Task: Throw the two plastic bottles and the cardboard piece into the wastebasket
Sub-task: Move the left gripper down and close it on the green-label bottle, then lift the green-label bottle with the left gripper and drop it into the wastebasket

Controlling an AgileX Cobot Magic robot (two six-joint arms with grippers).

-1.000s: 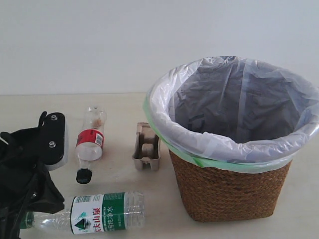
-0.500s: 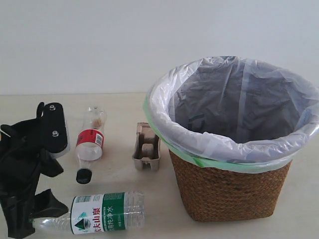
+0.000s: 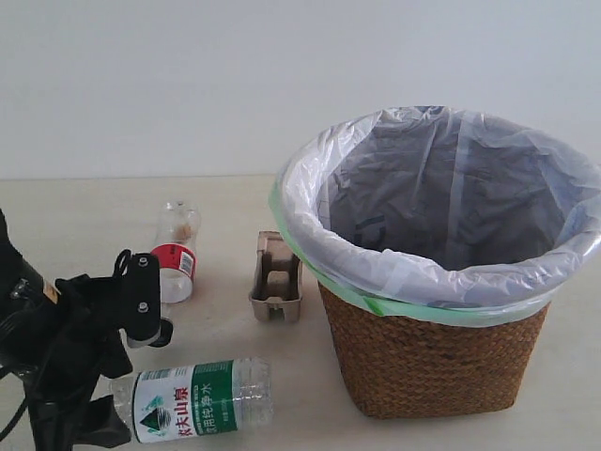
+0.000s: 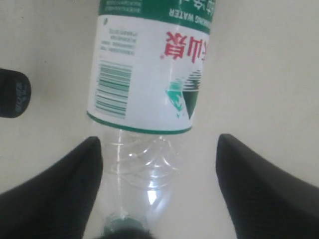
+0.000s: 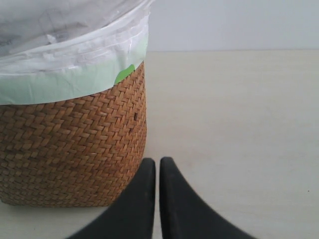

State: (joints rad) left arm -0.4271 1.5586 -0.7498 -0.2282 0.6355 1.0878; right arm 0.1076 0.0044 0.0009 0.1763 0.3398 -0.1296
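The longer bottle (image 3: pixel 197 402) with the green-white label lies on the table near the front edge. My left gripper (image 4: pixel 158 141) is open, and its fingers (image 4: pixel 60 194) straddle the clear neck end, just past the green cap (image 4: pixel 122 222), without touching it. The left arm (image 3: pixel 80 352) covers that end in the exterior view. Behind it lies the shorter bottle (image 3: pixel 174 256) with the red-white label, whose black cap (image 4: pixel 12 93) shows in the left wrist view. The cardboard piece (image 3: pixel 276 278) sits beside the wastebasket (image 3: pixel 432 366). My right gripper (image 5: pixel 157 163) is shut and empty, low beside the wicker wall (image 5: pixel 70 144).
The white bag with a green edge (image 3: pixel 376 303) folds over the basket rim. A pale wall stands behind the table. Bare tabletop (image 5: pixel 234 114) stretches beyond the right gripper, and the table's front edge is close to the longer bottle.
The left arm has swung down and to the right towards the longer bottle's neck, and it now hides part of the short bottle's cap in the exterior view. The bottles, cardboard and basket stayed put.
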